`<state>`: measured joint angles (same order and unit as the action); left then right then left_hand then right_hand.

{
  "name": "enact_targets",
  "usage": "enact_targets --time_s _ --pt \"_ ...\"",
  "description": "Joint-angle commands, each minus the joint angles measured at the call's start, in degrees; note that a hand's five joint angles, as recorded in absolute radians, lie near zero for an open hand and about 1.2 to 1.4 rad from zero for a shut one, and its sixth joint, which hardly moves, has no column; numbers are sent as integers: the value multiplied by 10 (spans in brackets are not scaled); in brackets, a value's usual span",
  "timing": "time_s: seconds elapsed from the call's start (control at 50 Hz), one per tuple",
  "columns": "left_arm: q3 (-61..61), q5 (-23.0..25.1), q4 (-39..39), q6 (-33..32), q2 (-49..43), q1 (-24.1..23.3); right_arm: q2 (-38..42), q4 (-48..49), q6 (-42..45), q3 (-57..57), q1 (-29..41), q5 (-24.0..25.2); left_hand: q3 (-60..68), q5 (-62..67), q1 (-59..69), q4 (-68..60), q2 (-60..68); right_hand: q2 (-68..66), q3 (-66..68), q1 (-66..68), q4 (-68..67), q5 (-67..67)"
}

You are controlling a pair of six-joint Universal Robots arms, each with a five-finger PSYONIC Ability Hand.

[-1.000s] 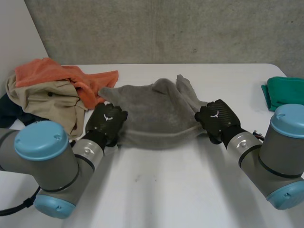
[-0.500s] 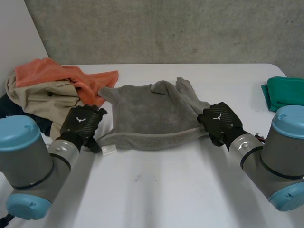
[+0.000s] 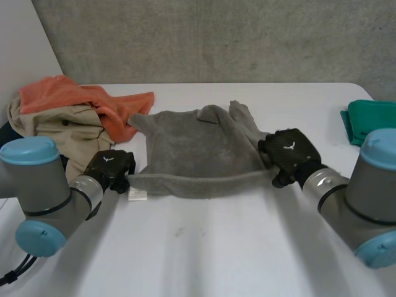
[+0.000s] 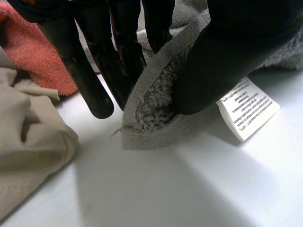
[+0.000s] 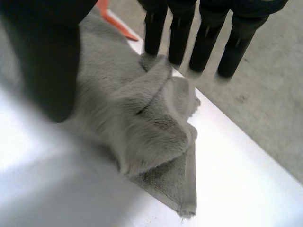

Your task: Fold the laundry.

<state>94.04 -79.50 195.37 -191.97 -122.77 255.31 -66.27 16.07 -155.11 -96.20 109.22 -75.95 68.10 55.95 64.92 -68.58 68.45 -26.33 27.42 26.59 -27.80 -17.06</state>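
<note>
The white table (image 3: 204,247) has its broadest bare stretch along the near side, in front of both arms, and a narrower bare band runs behind the laundry to the far edge. The grey towel (image 3: 192,151) lies mid-table, mostly flat. Its near hem runs between the two hands, and its far right part is bunched into folds. At the table's left edge sits a heap made of a beige garment (image 3: 62,130) with an orange cloth (image 3: 80,99) on top. The orange cloth's tip reaches the towel's far left corner. A green cloth (image 3: 371,120) lies at the right edge, well apart from the towel.

The right hand (image 3: 288,150) sits over the towel's right end, its fingers (image 5: 206,42) straight and spread away from the thumb, with a loose corner flat on the table below. The left hand (image 3: 110,166) is clamped on the near left corner, which is pinched between thumb and fingers (image 4: 92,80), just beside the beige garment. A white label (image 3: 137,195) lies on the table at that corner.
</note>
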Motion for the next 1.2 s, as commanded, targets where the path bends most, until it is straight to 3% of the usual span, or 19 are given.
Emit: enact_targets --time_s 0.02,0.1,0.22,0.44,0.64,0.72,0.76,0.88,0.98,1.08,1.2 --pt "-2 -2 -3 4 27 -2 -27 -103 -114 57 -69 12 119 141 151 -114 116 163 -174 -166 178 171" --pt "5 -2 -3 5 53 -4 -32 -161 -134 87 -117 40 119 141 151 -114 116 163 -174 -166 178 171" --pt "10 -2 -7 5 85 -12 -18 -227 -98 118 -168 75 119 141 151 -114 116 109 -120 -111 123 116" --pt "2 -2 -7 40 122 -11 78 -196 54 124 -164 118 119 141 151 -114 116 -6 -5 3 9 2" --pt "-64 -2 -19 43 172 -17 105 -181 51 131 -141 128 119 141 151 -114 116 -4 -7 1 11 3" --pt "-89 -2 -39 43 209 -24 97 -178 -32 120 -116 114 119 141 151 -114 116 60 -70 -62 74 67" --pt "-98 -2 -46 43 227 -28 69 -179 -86 110 -99 102 119 141 151 -114 116 163 -174 -166 178 171" --pt "-113 -2 -53 46 259 -44 -10 -163 -215 88 -5 78 119 141 151 -114 116 163 -174 -166 178 171" --pt "-136 -5 -56 47 271 -58 -23 -138 -316 101 81 55 119 141 151 -114 116 163 -174 -166 178 171" --pt "-172 -15 -69 47 273 -82 13 -82 -382 136 161 -30 119 141 151 -114 116 163 -174 -166 178 171" --pt "-199 -38 -74 47 281 -97 100 -52 -377 182 211 -149 119 141 151 -114 116 163 -174 -166 178 171"
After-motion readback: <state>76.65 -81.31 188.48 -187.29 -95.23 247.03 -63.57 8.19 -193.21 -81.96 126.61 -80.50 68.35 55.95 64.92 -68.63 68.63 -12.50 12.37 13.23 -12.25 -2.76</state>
